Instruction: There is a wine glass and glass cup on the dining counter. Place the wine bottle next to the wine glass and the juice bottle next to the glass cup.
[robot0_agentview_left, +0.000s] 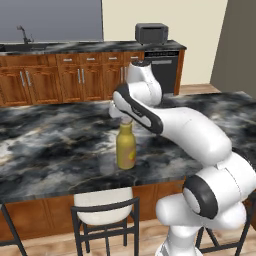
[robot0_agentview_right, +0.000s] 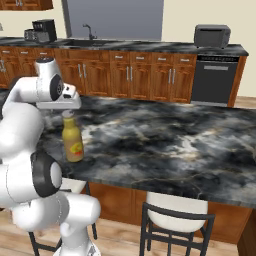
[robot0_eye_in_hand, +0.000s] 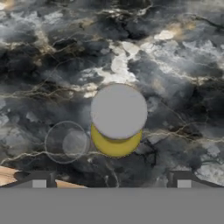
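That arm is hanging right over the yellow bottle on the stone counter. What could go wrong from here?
1. The end effector hangs open straight above the juice bottle; if it swings sideways low, it could likely tip this upright bottle.
2. The glass cup stands close beside the bottle and is almost invisible; a nudge might knock it over.
3. The bottle stands fairly near the dining counter edge, above a stool, so a fall might carry it off.

The white Franka arm with dark joints bends forward, its two-finger gripper pointing straight down, dark fingertips spread wide, empty.
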